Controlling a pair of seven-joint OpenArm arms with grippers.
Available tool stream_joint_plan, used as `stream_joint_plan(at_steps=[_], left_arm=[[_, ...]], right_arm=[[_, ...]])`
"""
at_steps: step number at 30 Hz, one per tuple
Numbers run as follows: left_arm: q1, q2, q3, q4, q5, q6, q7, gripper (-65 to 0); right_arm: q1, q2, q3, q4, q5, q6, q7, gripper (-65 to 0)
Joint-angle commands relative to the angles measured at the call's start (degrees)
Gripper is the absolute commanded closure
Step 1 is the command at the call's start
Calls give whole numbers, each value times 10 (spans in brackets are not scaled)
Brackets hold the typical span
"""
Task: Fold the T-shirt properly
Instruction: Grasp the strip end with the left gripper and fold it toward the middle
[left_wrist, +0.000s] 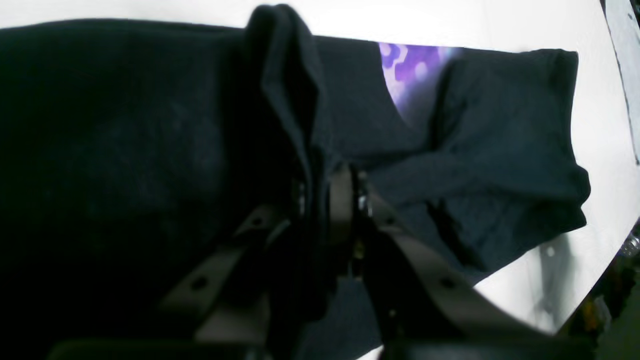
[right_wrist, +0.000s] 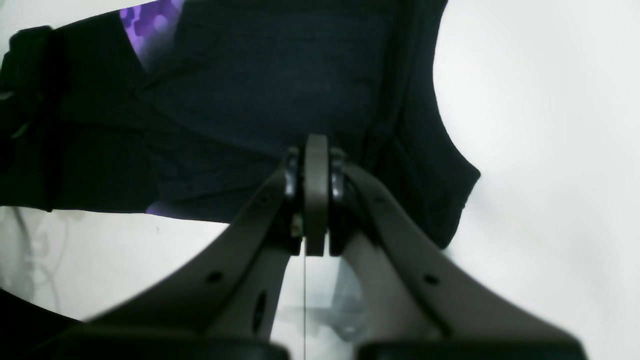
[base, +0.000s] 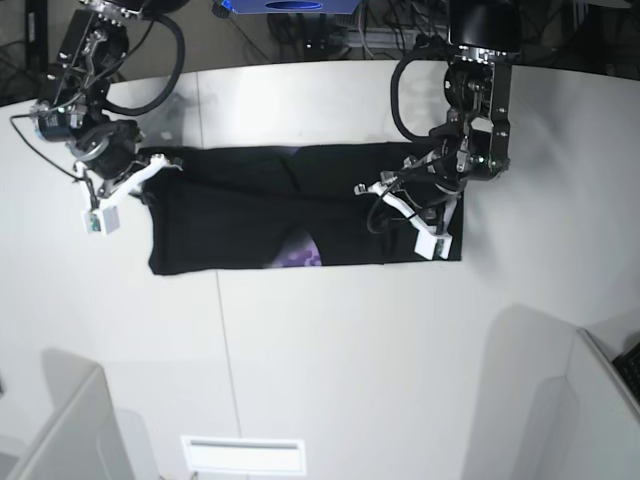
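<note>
The T-shirt (base: 250, 215) lies as a long black band across the middle of the white bench (base: 330, 350), running from nine o'clock to three o'clock in the base view, with a patch of purple print showing along its six o'clock edge. The left tool (left_wrist: 330, 195) sits at the three o'clock end of the band; its jaws are pressed together on a ridge of black cloth that stands up between them toward twelve o'clock. The right tool (right_wrist: 316, 165) is at the nine o'clock end, its jaws closed tight; its tips meet against the shirt, but whether any cloth is caught between them cannot be told.
</note>
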Motion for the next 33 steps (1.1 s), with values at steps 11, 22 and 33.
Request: stream_joint_plan(at_steps=[11, 22, 33], left_arm=[[-24, 32, -7, 39, -10, -5, 47, 0], [-46, 56, 1, 14, -10, -4, 48, 0], [-47, 75, 1, 11, -6, -4, 48, 0]], right_arm=[[-3, 8, 2, 10, 9, 2, 12, 0], [-1, 8, 2, 10, 9, 2, 12, 0], [-1, 7, 0, 10, 9, 2, 12, 0]])
